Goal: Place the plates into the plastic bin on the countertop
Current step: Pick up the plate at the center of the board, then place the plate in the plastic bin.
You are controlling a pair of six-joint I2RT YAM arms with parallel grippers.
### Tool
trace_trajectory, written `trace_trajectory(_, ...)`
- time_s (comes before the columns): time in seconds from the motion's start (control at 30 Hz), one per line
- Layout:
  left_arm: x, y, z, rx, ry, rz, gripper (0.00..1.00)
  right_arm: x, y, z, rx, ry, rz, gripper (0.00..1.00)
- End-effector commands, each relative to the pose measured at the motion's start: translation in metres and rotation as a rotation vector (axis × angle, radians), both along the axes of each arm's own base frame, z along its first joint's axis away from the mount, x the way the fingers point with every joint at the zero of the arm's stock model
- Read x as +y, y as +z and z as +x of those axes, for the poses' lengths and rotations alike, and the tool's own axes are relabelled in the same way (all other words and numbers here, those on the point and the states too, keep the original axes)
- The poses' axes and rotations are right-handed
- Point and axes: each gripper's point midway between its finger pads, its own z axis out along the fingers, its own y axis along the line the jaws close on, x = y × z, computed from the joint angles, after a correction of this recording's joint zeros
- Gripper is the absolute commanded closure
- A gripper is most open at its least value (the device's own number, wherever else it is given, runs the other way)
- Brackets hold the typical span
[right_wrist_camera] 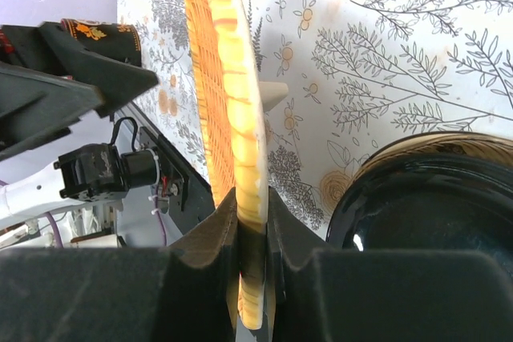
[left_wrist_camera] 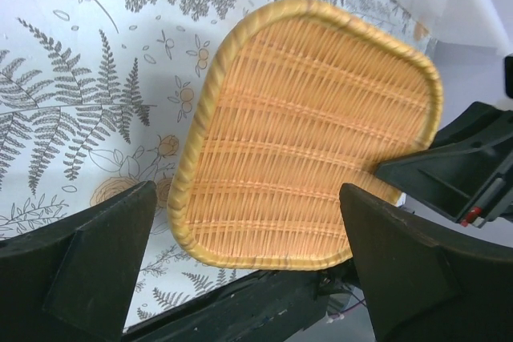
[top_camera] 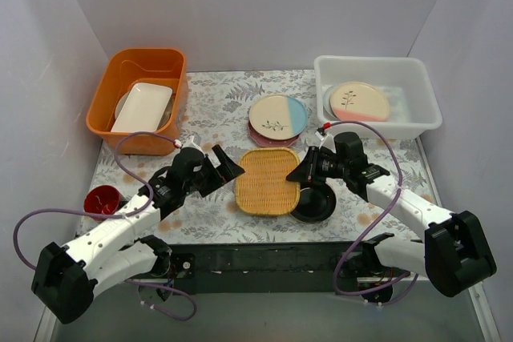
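As seen from above: cream-and-pink plate (top_camera: 359,102) inside plastic bin (top_camera: 370,62); blue-and-cream plate (top_camera: 278,115) stacked on pink plate (top_camera: 260,138), on countertop (top_camera: 216,102); black plate (top_camera: 317,204) just beside woven tray (top_camera: 268,181). Left wrist: left gripper (left_wrist_camera: 247,222) spread wide over tray. Right wrist: right gripper (right_wrist_camera: 252,207) clamped on tray rim.

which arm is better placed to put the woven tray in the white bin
Right. The right gripper is shut on the woven tray, and the bin stands on that side. The left gripper is open, empty.
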Motion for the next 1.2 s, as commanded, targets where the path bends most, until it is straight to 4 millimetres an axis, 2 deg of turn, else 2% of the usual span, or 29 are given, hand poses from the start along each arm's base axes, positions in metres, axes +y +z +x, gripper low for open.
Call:
trace_trajectory(0.0, 0.013, 0.027, 0.009, -0.069, 0.05, 0.049, 0.02, 0.009, 0.031, 0.008, -0.085, 0.027, 0.054, 0.99)
trace_trajectory(0.23, 0.015, 0.037, 0.008, -0.08, 0.06, 0.044, 0.02, 0.008, 0.037, 0.02, -0.103, 0.006, 0.035, 0.99)
trace_trajectory(0.27, 0.015, 0.037, 0.008, -0.078, 0.057, 0.043, 0.02, 0.008, 0.043, 0.027, -0.124, -0.002, 0.035, 0.99)
trace_trajectory(0.33, 0.014, 0.036, 0.006, -0.071, 0.053, 0.036, 0.02, 0.008, 0.043, 0.035, -0.122, -0.008, 0.025, 0.99)
trace_trajectory(0.37, 0.014, 0.036, 0.006, -0.069, 0.051, 0.033, 0.02, 0.006, 0.052, 0.044, -0.141, -0.018, 0.027, 0.99)
trace_trajectory(0.47, 0.014, 0.035, 0.004, -0.068, 0.049, 0.027, 0.02, -0.001, 0.058, 0.063, -0.148, -0.047, 0.03, 0.99)
trace_trajectory(0.5, 0.015, 0.036, 0.003, -0.072, 0.049, 0.024, 0.02, -0.001, 0.07, 0.072, -0.175, -0.049, 0.039, 0.99)
trace_trajectory(0.57, 0.015, 0.035, 0.002, -0.072, 0.049, 0.024, 0.02, -0.008, 0.074, 0.088, -0.183, -0.076, 0.03, 0.99)
trace_trajectory(0.6, 0.016, 0.033, 0.001, -0.072, 0.048, 0.026, 0.02, -0.009, 0.088, 0.098, -0.219, -0.08, 0.04, 0.99)
trace_trajectory(0.63, 0.016, 0.033, 0.001, -0.069, 0.053, 0.023, 0.02, -0.011, 0.086, 0.105, -0.208, -0.082, 0.037, 0.99)
trace_trajectory(0.67, 0.017, 0.034, 0.0, -0.068, 0.057, 0.018, 0.02, -0.018, 0.089, 0.112, -0.205, -0.094, 0.034, 0.99)
trace_trajectory(0.7, 0.017, 0.033, 0.0, -0.065, 0.059, 0.012, 0.02, -0.022, 0.1, 0.12, -0.231, -0.096, 0.03, 0.99)
trace_trajectory(0.83, 0.01, 0.026, -0.005, -0.046, 0.035, -0.024, 0.02, -0.04, 0.109, 0.153, -0.241, -0.13, 0.016, 0.99)
trace_trajectory(0.97, 0.007, 0.02, -0.007, -0.021, 0.028, -0.033, 0.02, -0.067, 0.118, 0.182, -0.248, -0.187, 0.032, 0.99)
trace_trajectory(1.17, 0.0, 0.017, -0.008, -0.013, -0.008, -0.04, 0.02, -0.105, 0.123, 0.214, -0.255, -0.291, 0.033, 0.99)
